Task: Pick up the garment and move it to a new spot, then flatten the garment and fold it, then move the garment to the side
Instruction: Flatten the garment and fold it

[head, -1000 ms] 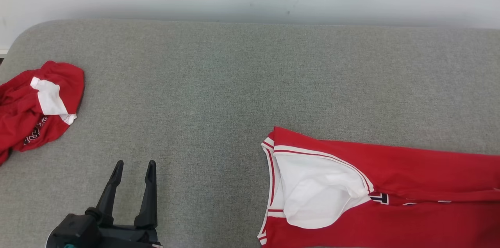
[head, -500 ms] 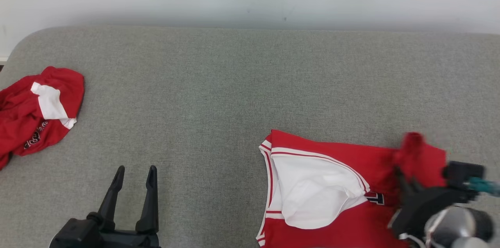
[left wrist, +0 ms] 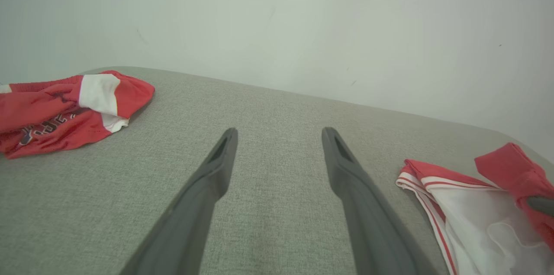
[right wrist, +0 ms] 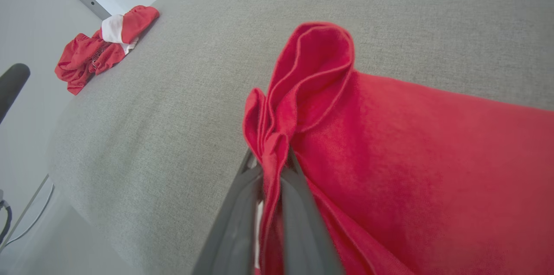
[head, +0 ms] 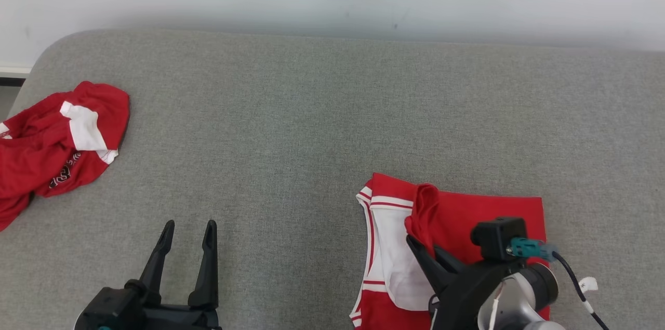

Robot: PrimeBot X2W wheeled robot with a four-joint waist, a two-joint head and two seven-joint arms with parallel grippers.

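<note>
Cushion point(head: 311, 111): grey and wide, with a rounded far-left corner and a wall behind the far edge.
Jersey point(head: 488, 210): red with white lining, at the near edge, right of middle. Long axis runs left-right along that edge, neck end to the left.
Heap point(head: 57, 143): crumpled red-and-white clothing at the left edge, well apart.
Right gripper point(head: 422, 244): clamped on a bunched red fold of the jersey, lifted over the white neck opening. This is the working arm.
Left gripper point(head: 189, 226): fingers spread, nothing between them, at the near edge left of middle.
Room: bare cushion leftward and toward the far edge. The near edge is close, so the fold probably wants laying along the axis.
</note>
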